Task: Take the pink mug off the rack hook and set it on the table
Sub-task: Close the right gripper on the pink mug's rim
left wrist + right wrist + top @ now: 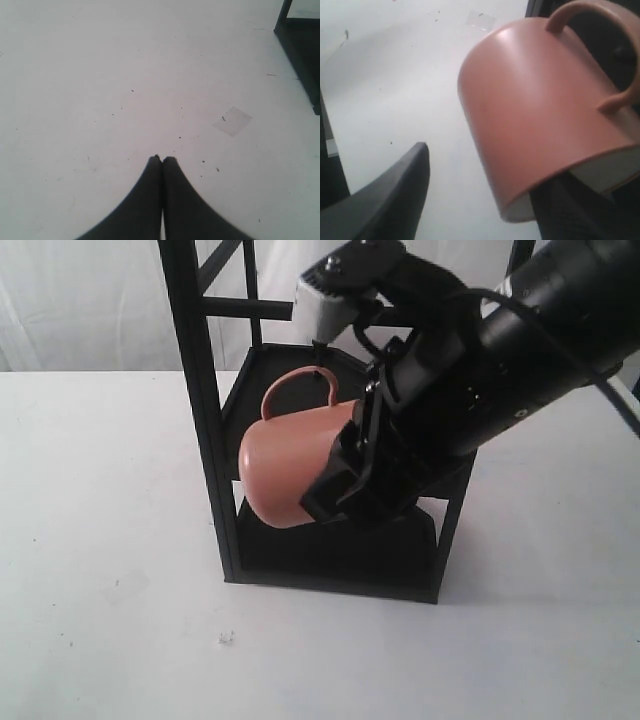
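The right arm is reaching in from 2 o'clock in the exterior view, its right end effector (345, 478) meeting the pink mug (290, 465) inside the rack (200, 390), which is standing on the white surface (100, 590). The mug is hanging clear of the surface and tilting, its base pointing toward 8 o'clock and its mouth facing the end effector at 2 o'clock. Its loop handle is sitting at 12 o'clock of the body, right at the small rack hook (321, 368); whether the loop is bearing on the hook cannot be told. In the right wrist view the end effector is standing released: 1 of its fingers (395, 200) is lying apart from the mug's outer wall with bare surface showing between them, while the other is lying at the cream-white mouth, by the rim. The left end effector (162, 160) is hovering over bare surface well away from the mug, its 2 fingertips pressing together and clenched on nothing, with a corner of the rack's base lying at 2 o'clock in the left wrist view
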Action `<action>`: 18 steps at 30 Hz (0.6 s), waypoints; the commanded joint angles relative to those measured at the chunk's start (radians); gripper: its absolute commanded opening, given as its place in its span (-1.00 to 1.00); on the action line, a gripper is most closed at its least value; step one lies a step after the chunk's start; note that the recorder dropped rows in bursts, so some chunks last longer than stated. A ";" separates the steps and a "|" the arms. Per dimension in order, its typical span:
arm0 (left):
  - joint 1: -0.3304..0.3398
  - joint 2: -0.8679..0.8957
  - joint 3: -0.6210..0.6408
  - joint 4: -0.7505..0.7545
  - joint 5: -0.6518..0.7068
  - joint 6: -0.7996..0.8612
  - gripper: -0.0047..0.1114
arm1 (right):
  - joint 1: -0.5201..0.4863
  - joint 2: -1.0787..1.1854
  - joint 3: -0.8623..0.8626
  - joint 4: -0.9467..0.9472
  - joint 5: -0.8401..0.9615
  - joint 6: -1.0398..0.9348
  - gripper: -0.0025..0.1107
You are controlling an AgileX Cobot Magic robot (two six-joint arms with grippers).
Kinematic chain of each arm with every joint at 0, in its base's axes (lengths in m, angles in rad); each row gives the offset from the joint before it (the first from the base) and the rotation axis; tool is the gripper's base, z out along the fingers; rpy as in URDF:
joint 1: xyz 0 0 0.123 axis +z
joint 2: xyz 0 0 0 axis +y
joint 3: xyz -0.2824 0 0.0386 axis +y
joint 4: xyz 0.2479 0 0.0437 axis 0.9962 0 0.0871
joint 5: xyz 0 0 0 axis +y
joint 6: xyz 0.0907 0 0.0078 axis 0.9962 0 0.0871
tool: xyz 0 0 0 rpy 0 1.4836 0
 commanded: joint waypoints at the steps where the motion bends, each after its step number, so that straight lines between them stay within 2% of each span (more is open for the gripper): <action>1: -0.005 -0.005 0.003 0.000 0.007 -0.001 -0.92 | -0.003 0.002 0.055 0.006 -0.106 -0.021 0.00; 4: -0.005 -0.005 0.003 0.000 0.007 -0.001 -0.92 | -0.003 0.002 0.072 0.006 -0.146 -0.021 -0.09; 10: -0.005 -0.005 0.003 0.000 0.007 -0.001 -0.92 | -0.003 0.002 0.079 0.036 -0.171 -0.021 -0.45; 18: -0.005 -0.005 0.003 0.000 0.007 -0.001 -0.92 | -0.003 0.002 0.079 0.088 -0.210 -0.021 -0.49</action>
